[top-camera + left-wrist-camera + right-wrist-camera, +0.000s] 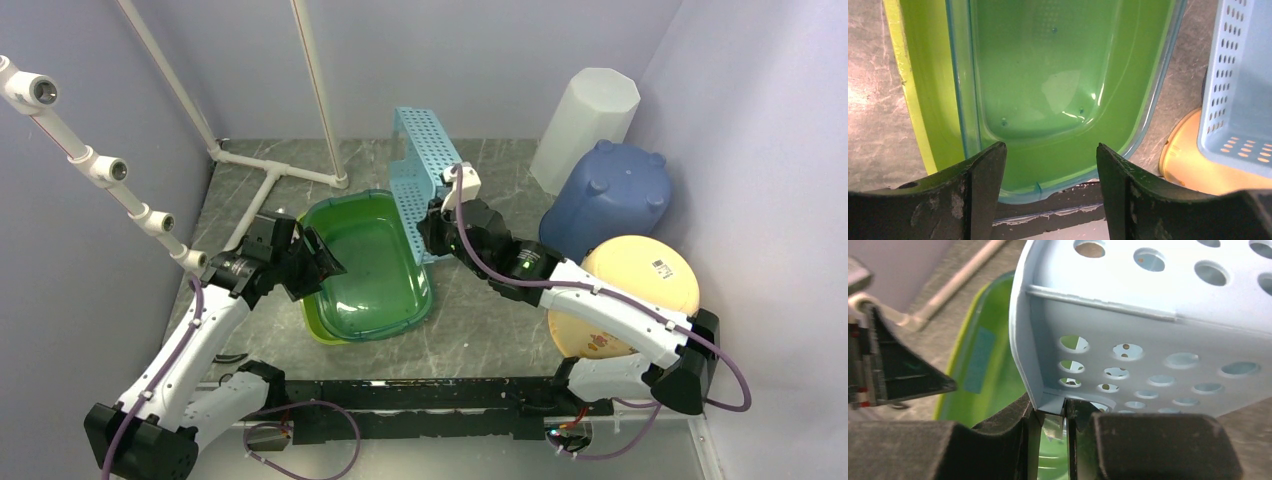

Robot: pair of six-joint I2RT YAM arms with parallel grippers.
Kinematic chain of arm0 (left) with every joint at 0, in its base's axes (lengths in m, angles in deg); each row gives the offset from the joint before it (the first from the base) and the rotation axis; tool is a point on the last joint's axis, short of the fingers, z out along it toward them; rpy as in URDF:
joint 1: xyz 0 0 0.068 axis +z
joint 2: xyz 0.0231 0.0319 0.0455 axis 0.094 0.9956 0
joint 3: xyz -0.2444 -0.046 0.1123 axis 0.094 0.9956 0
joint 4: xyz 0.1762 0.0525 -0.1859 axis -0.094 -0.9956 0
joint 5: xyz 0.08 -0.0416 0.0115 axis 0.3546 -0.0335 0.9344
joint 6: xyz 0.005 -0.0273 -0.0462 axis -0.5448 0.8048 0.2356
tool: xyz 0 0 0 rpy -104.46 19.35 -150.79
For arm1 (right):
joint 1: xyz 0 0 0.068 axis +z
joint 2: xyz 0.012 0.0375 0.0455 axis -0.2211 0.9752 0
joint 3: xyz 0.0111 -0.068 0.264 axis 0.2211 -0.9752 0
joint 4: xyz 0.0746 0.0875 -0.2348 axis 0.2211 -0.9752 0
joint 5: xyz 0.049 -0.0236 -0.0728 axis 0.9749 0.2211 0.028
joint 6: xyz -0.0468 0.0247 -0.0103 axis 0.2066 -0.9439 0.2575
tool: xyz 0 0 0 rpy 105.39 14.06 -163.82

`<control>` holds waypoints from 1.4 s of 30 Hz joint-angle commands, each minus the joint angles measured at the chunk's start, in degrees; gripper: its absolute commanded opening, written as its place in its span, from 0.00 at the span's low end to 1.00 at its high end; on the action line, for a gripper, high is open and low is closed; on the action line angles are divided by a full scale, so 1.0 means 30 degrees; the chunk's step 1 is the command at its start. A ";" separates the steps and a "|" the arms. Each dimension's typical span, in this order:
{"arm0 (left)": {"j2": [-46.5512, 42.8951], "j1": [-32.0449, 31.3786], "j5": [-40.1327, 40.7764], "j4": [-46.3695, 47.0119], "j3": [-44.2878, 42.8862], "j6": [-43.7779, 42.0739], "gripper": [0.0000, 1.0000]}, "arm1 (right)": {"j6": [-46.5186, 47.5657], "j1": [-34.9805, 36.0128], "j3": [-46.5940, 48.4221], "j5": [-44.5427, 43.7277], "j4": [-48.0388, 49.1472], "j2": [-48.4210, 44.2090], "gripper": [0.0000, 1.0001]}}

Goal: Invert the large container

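Note:
The large container, a light blue perforated basket (425, 160) (1148, 315), is held up in the air on its side by my right gripper, partly over a clear green tub (365, 265) (1048, 75). My right gripper (437, 222) (1066, 410) is shut on the basket's lower rim corner. My left gripper (325, 265) (1050, 160) hangs open over the tub's near-left rim with nothing between its fingers. The basket (1238, 90) shows at the right of the left wrist view.
The green tub sits nested in a yellow-green one (322, 330). At the right stand a white tall bin (590, 125), an upturned blue bucket (610, 195) and a cream round bowl (640, 290). A white pipe frame (270, 170) lies at the back left.

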 commanded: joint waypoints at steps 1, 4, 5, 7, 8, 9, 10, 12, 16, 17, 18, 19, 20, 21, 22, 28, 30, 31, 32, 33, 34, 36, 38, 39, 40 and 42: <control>0.0076 -0.0037 0.0399 -0.0356 -0.0717 -0.0431 0.71 | 0.4183 -0.0051 0.0978 -0.2473 -0.0611 -0.0028 0.00; 0.0088 -0.0037 0.0345 -0.0311 -0.0718 -0.0462 0.72 | 0.6219 -0.0051 0.1003 -0.3268 -0.1350 0.0592 0.00; 0.0093 -0.0037 0.0304 -0.0263 -0.0718 -0.0462 0.72 | 0.6986 -0.0061 0.0929 -0.3459 -0.1445 0.0788 0.00; 0.0133 -0.0039 0.0255 -0.0217 -0.0689 -0.0484 0.72 | 0.8470 -0.0066 0.0758 -0.3950 -0.1642 0.1134 0.00; 0.0187 -0.0037 0.0256 -0.0237 -0.0711 -0.0505 0.72 | 0.8993 -0.0062 0.0748 -0.4566 -0.1888 0.1302 0.00; 0.0227 -0.0037 0.0278 -0.0320 -0.0757 -0.0517 0.71 | 0.9329 -0.0058 0.0706 -0.5105 -0.2061 0.1433 0.00; 0.0268 -0.0037 0.0388 -0.0481 -0.0836 -0.0549 0.71 | 0.9854 -0.0065 0.0554 -0.5656 -0.1984 0.1512 0.00; 0.0339 -0.0038 0.0549 -0.0809 -0.0946 -0.0626 0.71 | 1.1245 -0.0062 0.0015 -0.6413 -0.1501 0.1605 0.00; 0.0302 -0.0037 0.0944 -0.1327 -0.0899 -0.0623 0.72 | 1.2635 -0.0061 -0.0621 -0.6812 -0.1184 0.1861 0.00; 0.0303 -0.0037 0.1046 -0.1419 -0.0832 -0.0595 0.72 | 1.2648 -0.0062 -0.0483 -0.6938 -0.1457 0.2001 0.00; 0.0292 -0.0044 0.1106 -0.1464 -0.0772 -0.0566 0.72 | 1.2675 -0.0066 -0.0329 -0.7035 -0.1707 0.2169 0.00; 0.0298 -0.0038 0.1168 -0.1528 -0.0710 -0.0526 0.73 | 1.2785 -0.0066 -0.0227 -0.7124 -0.1929 0.2347 0.00; 0.0325 -0.0037 0.1231 -0.1595 -0.0629 -0.0506 0.73 | 1.2960 -0.0051 -0.0199 -0.7208 -0.2129 0.2523 0.00; 0.0354 -0.0037 0.1312 -0.1627 -0.0502 -0.0493 0.73 | 1.3143 -0.0064 -0.0211 -0.7358 -0.2242 0.2714 0.00; 0.0412 -0.0037 0.1399 -0.1622 -0.0361 -0.0469 0.73 | 1.3290 -0.0066 -0.0271 -0.7669 -0.2274 0.2917 0.00; 0.1205 -0.0037 0.1691 -0.1326 0.0602 -0.0355 0.74 | 1.4937 -0.0095 -0.0692 -1.0648 -0.1808 0.5122 0.00; 0.1436 -0.0037 0.1786 -0.1281 0.0776 -0.0351 0.74 | 1.5382 -0.0095 -0.0625 -1.0598 -0.1841 0.5771 0.00; 0.1540 -0.0037 0.1806 -0.1209 0.0864 -0.0397 0.74 | 1.5610 -0.0099 -0.0656 -1.0418 -0.1638 0.6016 0.00; 0.1626 -0.0037 0.1809 -0.1159 0.0952 -0.0428 0.74 | 1.5936 -0.0143 -0.0755 -1.0143 -0.1353 0.6190 0.00; 0.1685 -0.0037 0.1849 -0.1138 0.1016 -0.0480 0.74 | 1.6188 -0.0245 -0.0884 -0.9845 -0.0976 0.6325 0.00; 0.1747 -0.0041 0.1888 -0.1110 0.1074 -0.0493 0.74 | 1.6384 -0.0345 -0.0988 -0.9511 -0.0655 0.6441 0.00; 0.1847 -0.0037 0.1903 -0.1043 0.1247 -0.0535 0.74 | 1.6566 -0.0611 -0.1140 -0.8663 -0.0315 0.6639 0.00; 0.1986 -0.0052 0.1848 -0.0971 0.1417 -0.0555 0.74 | 1.6523 -0.0965 -0.1212 -0.8005 -0.0201 0.6859 0.00; 0.2067 -0.0043 0.1847 -0.0935 0.1523 -0.0503 0.74 | 1.6456 -0.1193 -0.1231 -0.7629 -0.0195 0.6965 0.00; 0.2102 -0.0038 0.1825 -0.0861 0.1672 -0.0430 0.74 | 1.6359 -0.1397 -0.1262 -0.7183 -0.0198 0.7063 0.00; 0.2229 -0.0037 0.1702 -0.0601 0.1985 -0.0153 0.73 | 1.6076 -0.1844 -0.1436 -0.6606 -0.0079 0.7284 0.00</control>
